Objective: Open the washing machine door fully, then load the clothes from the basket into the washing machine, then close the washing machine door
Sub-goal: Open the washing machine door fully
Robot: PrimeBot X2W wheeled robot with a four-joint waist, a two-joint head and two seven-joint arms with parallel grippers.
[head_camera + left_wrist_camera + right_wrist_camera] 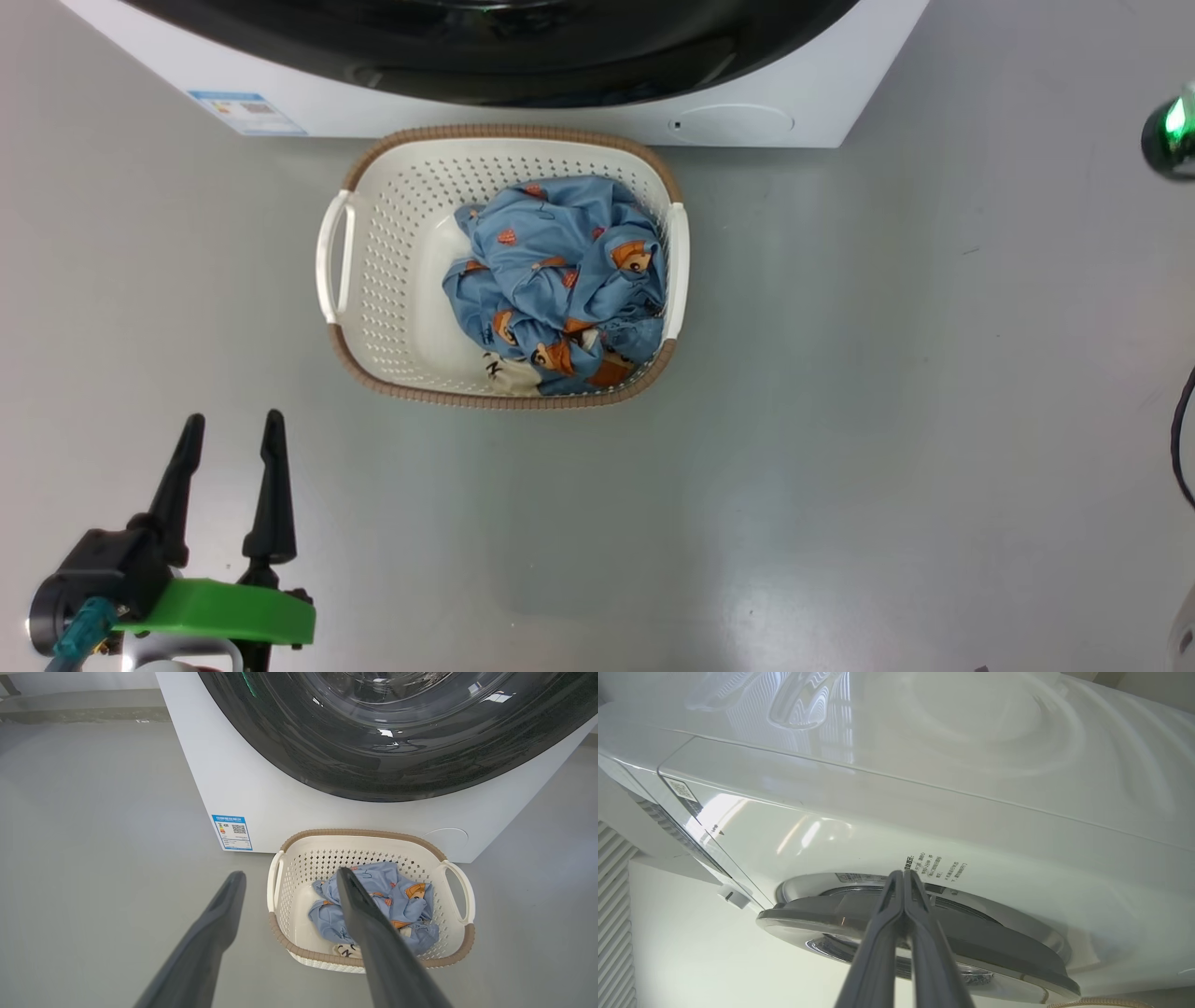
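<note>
The clothes (560,271) are reckoned soft, light and floppy, best pinched at a raised fold; they're heaped in the perforated plastic basket (392,280), ahead and right of the left pincer (233,420), fingers spread wide. The right pincer (901,873) is pressed together, pointed at the stiff, glossy washing machine door (808,912) rim

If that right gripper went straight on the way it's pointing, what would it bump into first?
Likely the washing machine door at its grey rim, or the washing machine front just behind it. The right gripper, shut, points at that seam, and depth is unclear.
</note>
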